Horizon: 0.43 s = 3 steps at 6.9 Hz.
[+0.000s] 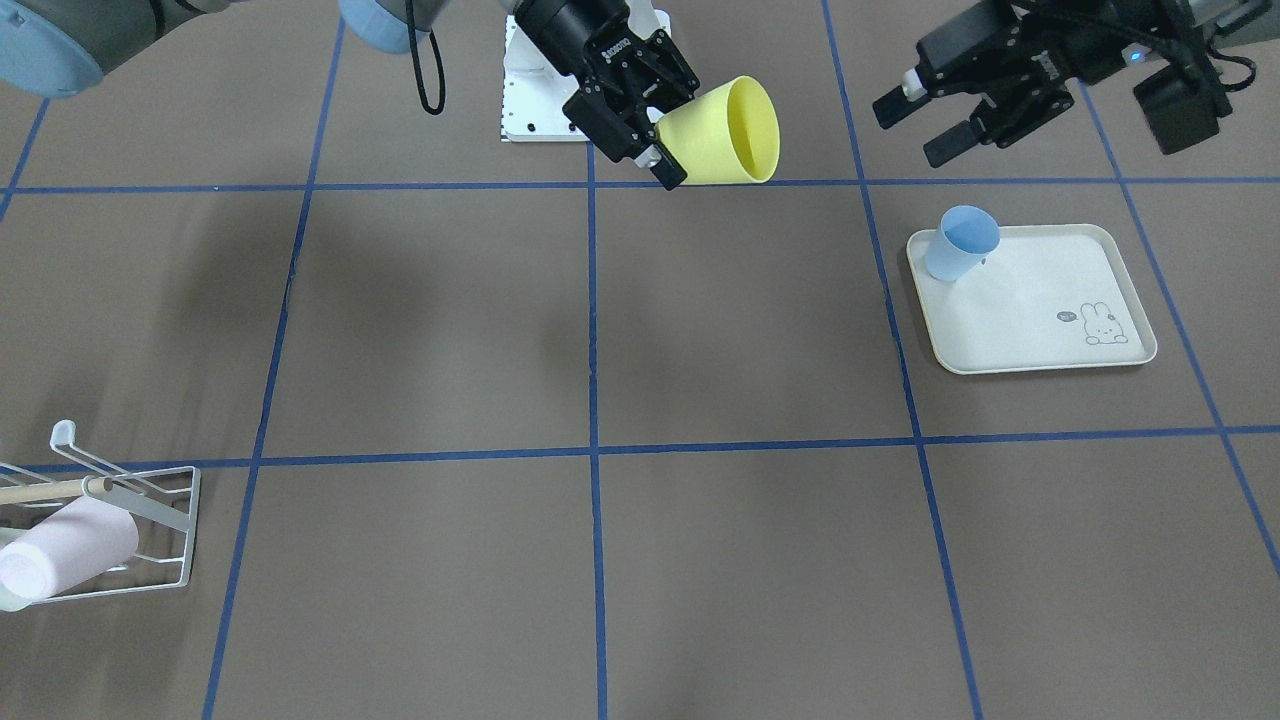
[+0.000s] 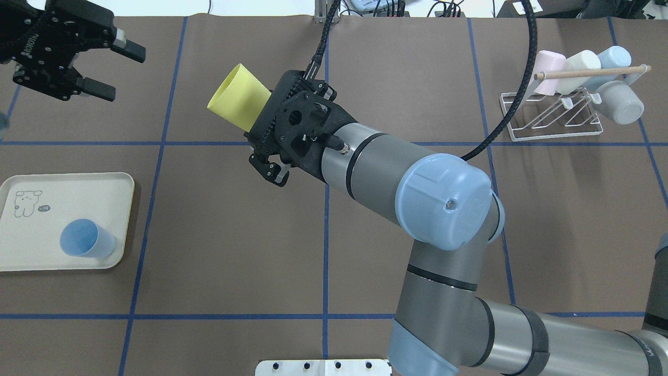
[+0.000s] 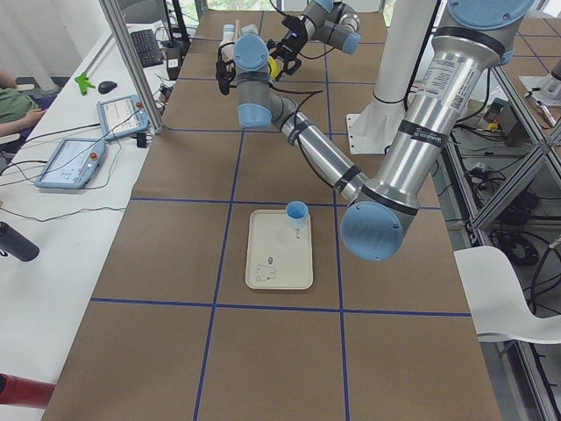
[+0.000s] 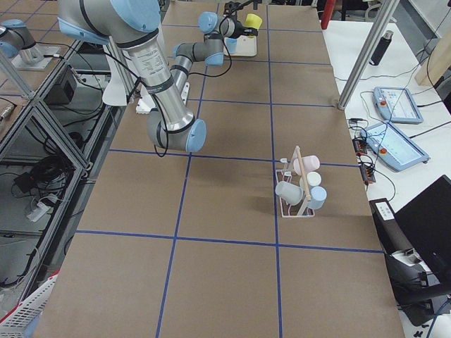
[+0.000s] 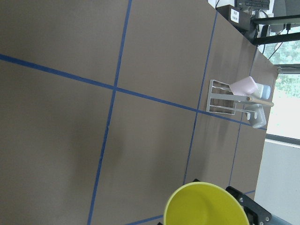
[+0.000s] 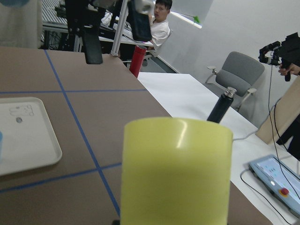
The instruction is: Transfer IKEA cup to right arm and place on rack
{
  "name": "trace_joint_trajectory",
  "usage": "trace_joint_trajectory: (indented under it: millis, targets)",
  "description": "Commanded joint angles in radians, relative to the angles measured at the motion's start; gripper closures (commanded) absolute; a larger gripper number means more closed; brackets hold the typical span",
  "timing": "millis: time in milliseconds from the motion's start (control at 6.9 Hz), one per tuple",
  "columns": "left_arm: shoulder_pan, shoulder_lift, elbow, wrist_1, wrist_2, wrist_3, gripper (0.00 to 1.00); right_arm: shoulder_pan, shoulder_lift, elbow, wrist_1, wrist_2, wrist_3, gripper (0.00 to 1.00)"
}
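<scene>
My right gripper (image 2: 263,125) is shut on the base of a yellow cup (image 2: 237,96) and holds it on its side above the table, mouth towards the left gripper. It also shows in the front view (image 1: 725,130) and fills the right wrist view (image 6: 176,168). My left gripper (image 2: 122,70) is open and empty, a short way off from the cup's mouth; in the front view (image 1: 910,132) its fingers are spread. The white wire rack (image 2: 553,120) with a wooden dowel stands at the far right, well away from both grippers, and holds several cups.
A cream tray with a rabbit drawing (image 2: 62,198) lies at the left with a blue cup (image 2: 86,239) upright on it. Blue tape lines cross the brown table. A white mounting plate (image 1: 525,110) sits at the robot's base. A person sits beyond the table in the right wrist view.
</scene>
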<state>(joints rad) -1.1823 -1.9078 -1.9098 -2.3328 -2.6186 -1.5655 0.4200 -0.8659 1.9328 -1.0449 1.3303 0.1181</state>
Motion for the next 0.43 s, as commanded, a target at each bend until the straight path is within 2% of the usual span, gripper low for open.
trace_joint_trajectory:
  millis: [0, 145, 290]
  targets:
    - [-0.049, 0.186, 0.009, 0.010, 0.126, 0.324, 0.00, 0.069, 0.005, 0.118, -0.382, 0.001, 0.000, 0.59]
    - [-0.048, 0.237, 0.008, 0.091, 0.225, 0.490, 0.00, 0.116, 0.007, 0.118, -0.480, 0.010, 0.000, 0.60]
    - [-0.051, 0.275, 0.011, 0.177, 0.276, 0.668, 0.00, 0.175, 0.010, 0.121, -0.585, 0.059, -0.056, 0.60]
